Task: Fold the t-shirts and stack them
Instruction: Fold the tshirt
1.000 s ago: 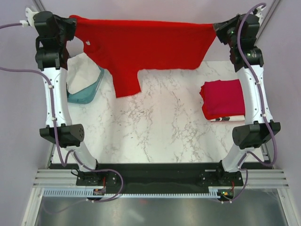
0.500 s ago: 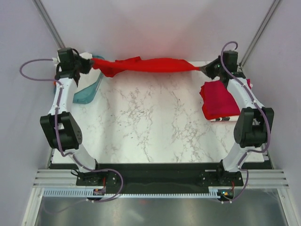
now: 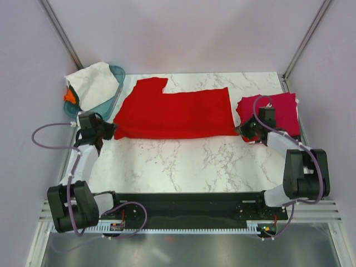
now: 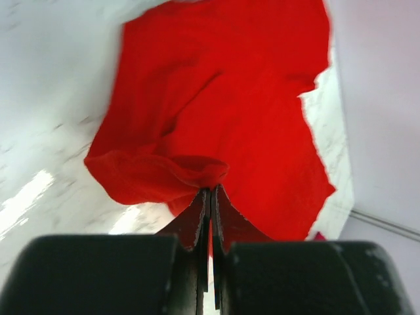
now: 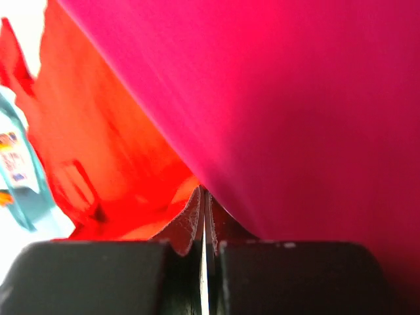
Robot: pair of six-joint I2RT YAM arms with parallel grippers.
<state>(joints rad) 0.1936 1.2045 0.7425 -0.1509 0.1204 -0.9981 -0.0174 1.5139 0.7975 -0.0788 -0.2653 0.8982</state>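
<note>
The bright red t-shirt (image 3: 178,114) lies spread flat across the far half of the table, one sleeve pointing to the back. My left gripper (image 3: 109,132) is shut on its near left corner, with the cloth bunched at the jaws (image 4: 210,190). My right gripper (image 3: 241,130) is shut on its near right corner (image 5: 202,191), low by the table. The crimson-pink t-shirt (image 3: 278,110) lies folded at the right edge, right next to the right gripper, and fills most of the right wrist view (image 5: 315,98). A white cloth (image 3: 92,83) is heaped on the teal basket.
The teal plastic basket (image 3: 117,89) stands at the back left corner, with something orange (image 3: 69,95) under the white cloth. Cage posts and grey walls close in the back and sides. Marble tabletop (image 3: 183,161) lies between the shirt and the arm bases.
Both arms have swung down and toward me, from holding the red shirt stretched high in the air to laying it flat on the table. Both grippers stay shut on its corners.
</note>
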